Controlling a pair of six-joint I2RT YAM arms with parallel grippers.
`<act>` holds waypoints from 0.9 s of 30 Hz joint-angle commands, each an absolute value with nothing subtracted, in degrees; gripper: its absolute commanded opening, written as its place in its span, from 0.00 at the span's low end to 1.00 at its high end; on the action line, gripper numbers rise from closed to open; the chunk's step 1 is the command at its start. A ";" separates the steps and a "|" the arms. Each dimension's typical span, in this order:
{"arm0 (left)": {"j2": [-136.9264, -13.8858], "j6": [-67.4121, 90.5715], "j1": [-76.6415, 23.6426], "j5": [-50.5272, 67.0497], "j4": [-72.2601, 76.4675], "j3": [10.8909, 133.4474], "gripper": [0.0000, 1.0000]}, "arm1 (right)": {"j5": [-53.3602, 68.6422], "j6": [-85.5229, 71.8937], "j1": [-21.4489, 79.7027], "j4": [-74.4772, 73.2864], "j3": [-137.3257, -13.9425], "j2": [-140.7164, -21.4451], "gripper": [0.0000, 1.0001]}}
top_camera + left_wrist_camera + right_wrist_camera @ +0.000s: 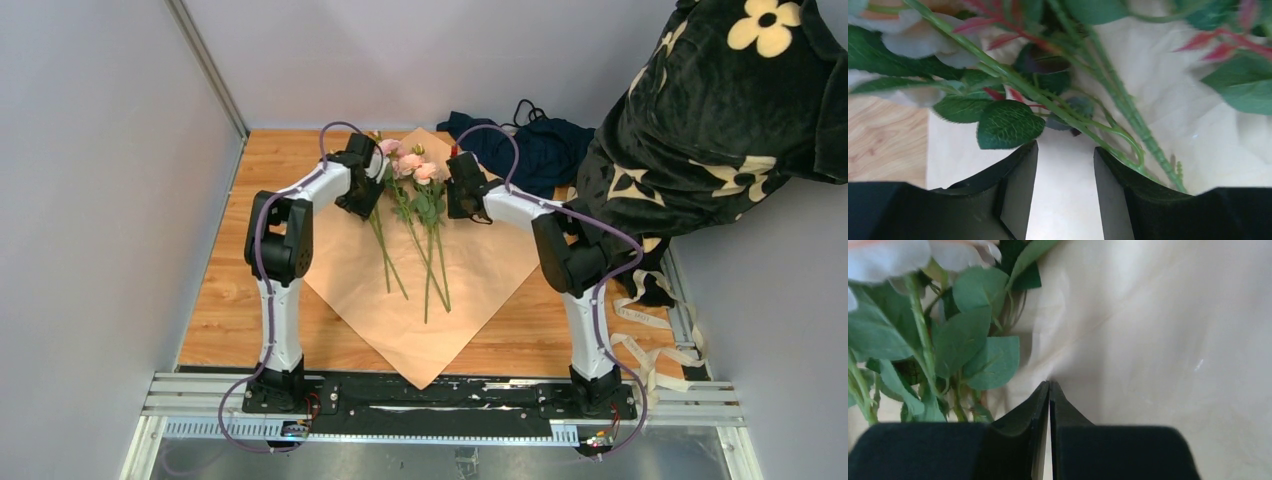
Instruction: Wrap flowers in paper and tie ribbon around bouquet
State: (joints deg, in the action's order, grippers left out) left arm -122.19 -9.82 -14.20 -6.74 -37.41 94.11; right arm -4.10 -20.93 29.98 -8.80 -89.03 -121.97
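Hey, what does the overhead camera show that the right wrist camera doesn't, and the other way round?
Only the top view: both arms, the left gripper beside the flowers, the paper as a whole tan diamond, the ribbon near the right arm's base, and a navy cloth behind. Only the right wrist view: the right gripper closed, tips at a wrinkle in the paper. Both: flowers lying on the paper.

Two white arms [283, 325] with black joints [283, 240] and purple cables [338, 124].
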 commanded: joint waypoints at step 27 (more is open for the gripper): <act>-122.84 -11.04 -23.73 -4.88 -37.18 98.33 0.59 | 5.62 -24.75 32.73 -6.52 -89.71 -120.39 0.11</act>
State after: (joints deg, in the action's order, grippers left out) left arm -127.24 -10.72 -23.55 -2.66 -34.70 100.40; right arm 9.56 -29.47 31.55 -2.66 -93.03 -127.50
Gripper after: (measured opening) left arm 0.583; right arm 0.100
